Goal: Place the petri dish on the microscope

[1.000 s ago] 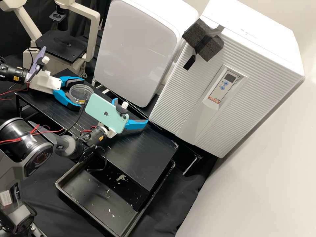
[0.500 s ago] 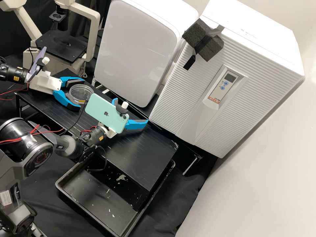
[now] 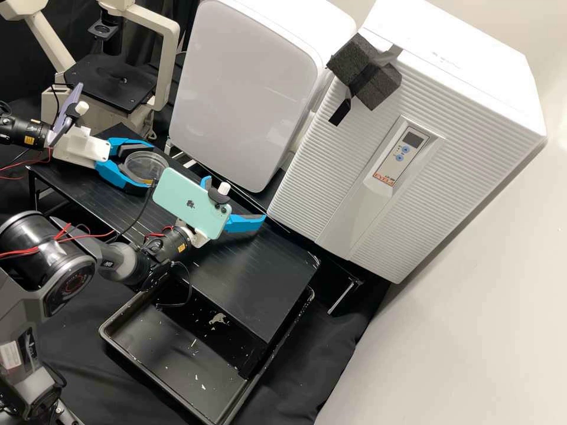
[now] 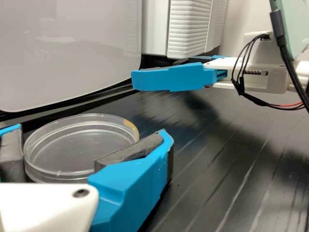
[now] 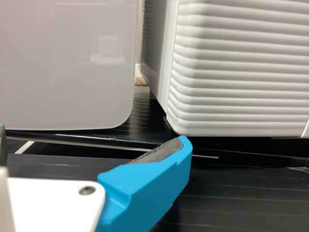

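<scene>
One purple phone (image 3: 65, 118) is mounted above the left gripper (image 3: 147, 166), and the microscope (image 3: 109, 84) stands just behind. That gripper's fingers are clamped on the dish (image 3: 155, 171), a pad against either side; whether the dish touches the stand (image 3: 245, 283) below, I cannot tell. It lies level at the stand's microscope end, and in the left wrist view its rim carries a yellowish mark (image 4: 129, 126). Next come the tray (image 3: 171, 348), partly under the stand's near edge, and a mint phone (image 3: 190, 203) on the right arm. Beside it, over the stand, the right gripper (image 3: 236, 198) has its fingers spread apart, with nothing between them. Behind are a smooth white cabinet (image 3: 254, 88), then a ribbed one (image 3: 331, 195) with dark foam (image 3: 367, 74) taped on.
</scene>
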Robot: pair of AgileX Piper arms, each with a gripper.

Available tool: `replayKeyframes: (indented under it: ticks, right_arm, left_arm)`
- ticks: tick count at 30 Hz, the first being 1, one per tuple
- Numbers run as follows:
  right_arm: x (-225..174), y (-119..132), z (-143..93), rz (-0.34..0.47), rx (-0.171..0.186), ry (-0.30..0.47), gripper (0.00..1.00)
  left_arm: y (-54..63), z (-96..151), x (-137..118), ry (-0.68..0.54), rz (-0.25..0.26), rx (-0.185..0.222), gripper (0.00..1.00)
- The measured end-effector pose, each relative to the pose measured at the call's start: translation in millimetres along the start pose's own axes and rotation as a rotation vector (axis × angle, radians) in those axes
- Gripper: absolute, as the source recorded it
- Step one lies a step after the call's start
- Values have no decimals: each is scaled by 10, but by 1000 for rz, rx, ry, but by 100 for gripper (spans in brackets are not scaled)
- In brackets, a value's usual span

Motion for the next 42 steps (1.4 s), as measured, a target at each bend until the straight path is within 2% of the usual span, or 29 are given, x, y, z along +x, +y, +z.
replayKeyframes:
  ticks: [6,25,37,42]
  right_arm:
    - [0,0,0,0,0,0,100]
    - [0,0,0,0,0,0,100]
    - [0,0,0,0,0,0,100]
    - [0,0,0,0,0,0,100]
  left_arm:
    - [0,0,0,0,0,-14,0]
    - [10,-32,-13,8,5,-15,0]
    - [22,-182,-174,52,26,-32,0]
    - [47,-226,-281,80,34,-58,0]
